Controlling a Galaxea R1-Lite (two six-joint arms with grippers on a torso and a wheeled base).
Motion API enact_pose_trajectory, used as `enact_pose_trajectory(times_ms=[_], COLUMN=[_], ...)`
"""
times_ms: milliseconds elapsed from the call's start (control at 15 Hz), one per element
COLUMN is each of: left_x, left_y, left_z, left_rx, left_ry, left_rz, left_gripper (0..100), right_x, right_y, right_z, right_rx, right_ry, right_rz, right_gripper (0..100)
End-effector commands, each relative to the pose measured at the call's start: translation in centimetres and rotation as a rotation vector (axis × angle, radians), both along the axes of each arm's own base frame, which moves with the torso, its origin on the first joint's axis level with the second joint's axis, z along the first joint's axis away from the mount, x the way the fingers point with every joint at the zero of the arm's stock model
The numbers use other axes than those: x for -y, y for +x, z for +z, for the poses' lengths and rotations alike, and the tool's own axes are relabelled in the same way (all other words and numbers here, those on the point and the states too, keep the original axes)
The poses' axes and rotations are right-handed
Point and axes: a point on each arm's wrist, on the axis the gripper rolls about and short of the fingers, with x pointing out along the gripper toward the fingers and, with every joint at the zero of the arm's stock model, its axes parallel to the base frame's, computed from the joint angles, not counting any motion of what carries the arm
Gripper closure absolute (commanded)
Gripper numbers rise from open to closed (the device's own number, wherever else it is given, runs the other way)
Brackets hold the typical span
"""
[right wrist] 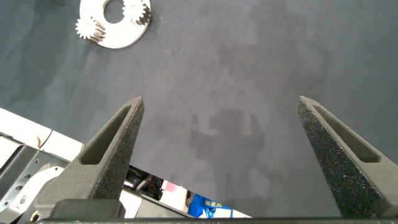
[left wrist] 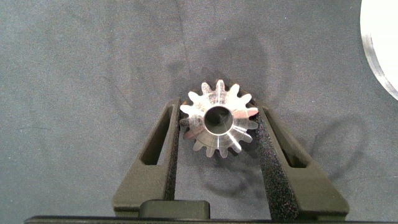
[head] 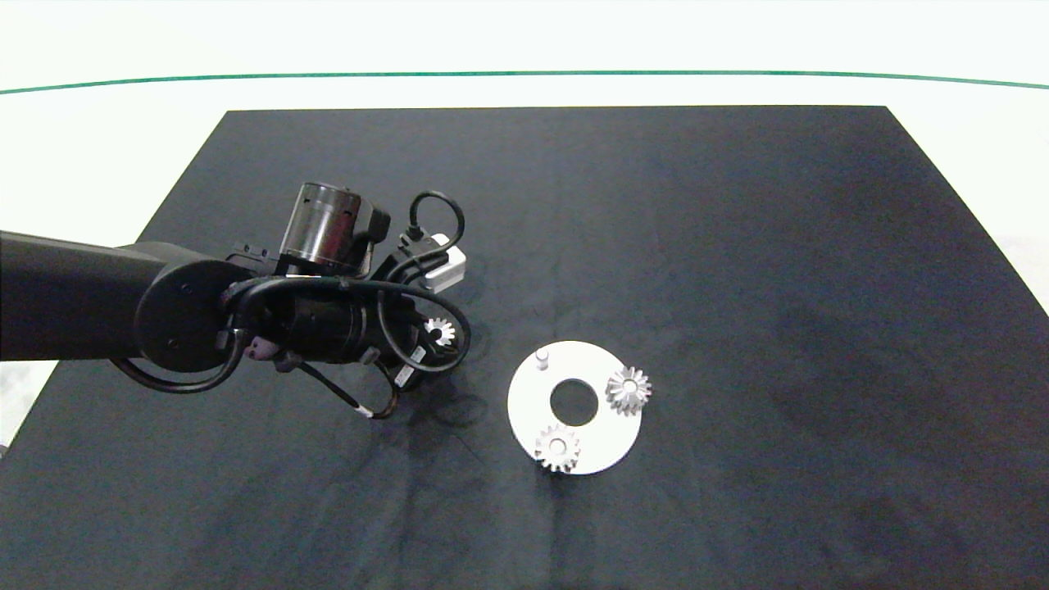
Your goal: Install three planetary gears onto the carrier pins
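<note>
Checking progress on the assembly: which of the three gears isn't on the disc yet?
The gear between the left tool's fingers, off the white disc; the other two gears sit on it.

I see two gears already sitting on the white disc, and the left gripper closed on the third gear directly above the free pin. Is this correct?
Not quite. Two gears sit on the white disc, and the left gripper is closed on the third gear, but the head view shows it beside the disc over the dark mat, not above the free pin.

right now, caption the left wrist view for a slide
Left tool shut on a small silver toothed metal gear above dark cloth.
</note>
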Motion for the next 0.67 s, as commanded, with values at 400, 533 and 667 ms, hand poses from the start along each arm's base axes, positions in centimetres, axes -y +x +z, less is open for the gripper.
enact_pose_trajectory(times_ms=[400,533,667], left_x=[-0.04,-0.15,-0.46], left_y=[-0.03,-0.12,-0.78], left_z=[-0.10,-0.01,0.53], left_rx=[-0.005,-0.005,0.008], left_ry=[0.004,0.004,-0.001], left_rz=[-0.001,0.003,0.002], left_gripper=[95,100,100], right_x=[-0.01,-0.01,-0.01], right_y=[0.02,0.02,0.02], right_z=[-0.05,-0.05,-0.05], right_rx=[-0.004,-0.004,-0.004], right_ry=[-0.004,-0.004,-0.004], right_rz=[-0.002,-0.002,-0.002], right_gripper=[0,0,0])
